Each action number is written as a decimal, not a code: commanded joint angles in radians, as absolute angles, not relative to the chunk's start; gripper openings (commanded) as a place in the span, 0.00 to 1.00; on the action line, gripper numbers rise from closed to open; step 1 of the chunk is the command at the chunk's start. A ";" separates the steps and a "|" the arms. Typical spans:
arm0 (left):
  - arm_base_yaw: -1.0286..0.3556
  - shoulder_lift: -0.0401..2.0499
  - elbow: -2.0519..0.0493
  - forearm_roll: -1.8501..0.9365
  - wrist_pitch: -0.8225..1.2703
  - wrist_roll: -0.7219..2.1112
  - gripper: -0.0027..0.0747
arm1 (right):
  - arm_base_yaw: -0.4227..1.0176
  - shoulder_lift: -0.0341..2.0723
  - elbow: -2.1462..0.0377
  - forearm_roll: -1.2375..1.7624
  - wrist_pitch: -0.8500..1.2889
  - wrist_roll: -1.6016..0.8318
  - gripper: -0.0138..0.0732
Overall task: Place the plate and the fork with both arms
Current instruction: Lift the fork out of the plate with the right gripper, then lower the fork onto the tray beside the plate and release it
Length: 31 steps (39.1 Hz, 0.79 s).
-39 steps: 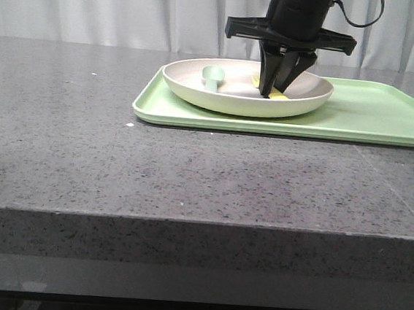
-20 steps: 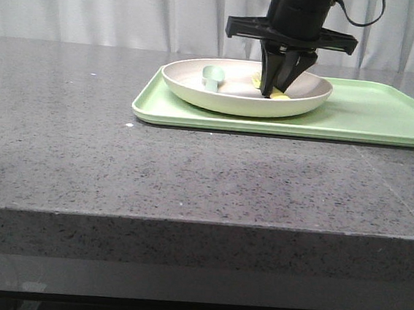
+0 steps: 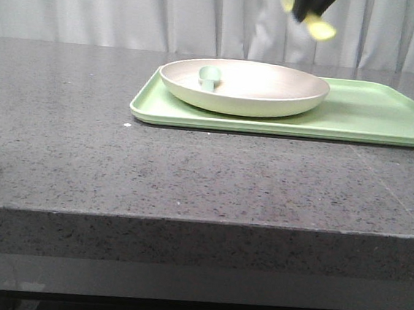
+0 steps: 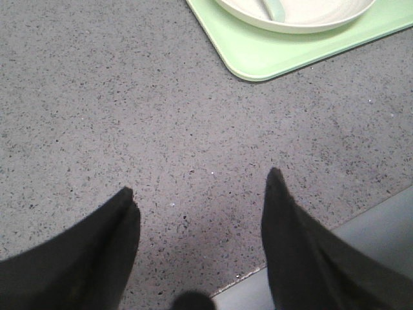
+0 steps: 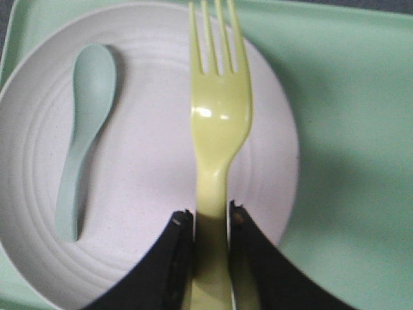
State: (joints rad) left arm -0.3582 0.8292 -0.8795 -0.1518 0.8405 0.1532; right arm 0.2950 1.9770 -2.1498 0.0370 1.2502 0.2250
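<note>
The cream plate (image 3: 272, 92) rests on the light-green tray (image 3: 386, 121), with a pale-green spoon (image 3: 210, 77) lying in it. High above the plate, at the top edge of the front view, my right gripper (image 3: 309, 7) is shut on the pale-yellow fork (image 3: 318, 26). In the right wrist view the fork (image 5: 218, 110) juts out past the right gripper (image 5: 210, 216), tines away, over the plate (image 5: 148, 161) and spoon (image 5: 84, 129). My left gripper (image 4: 200, 184) is open over bare table, short of the tray corner (image 4: 258, 55), and does not show in the front view.
The grey speckled table (image 3: 155, 165) stretches left of and in front of the tray. Its front edge (image 4: 361, 223) lies close under the left gripper. White curtains hang behind the table.
My right gripper has risen from the plate's inside to the top of the front view, carrying the fork with it. The plate, spoon and tray stayed put.
</note>
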 commanded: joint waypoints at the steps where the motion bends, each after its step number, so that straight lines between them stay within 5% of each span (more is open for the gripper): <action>1: -0.357 0.826 -0.906 -0.159 0.789 0.155 0.57 | 0.258 1.872 -2.167 0.020 1.336 0.200 0.16; 31: -0.357 0.826 -0.906 -0.159 0.794 0.155 0.57 | 0.035 1.854 -1.753 0.154 1.038 0.130 0.17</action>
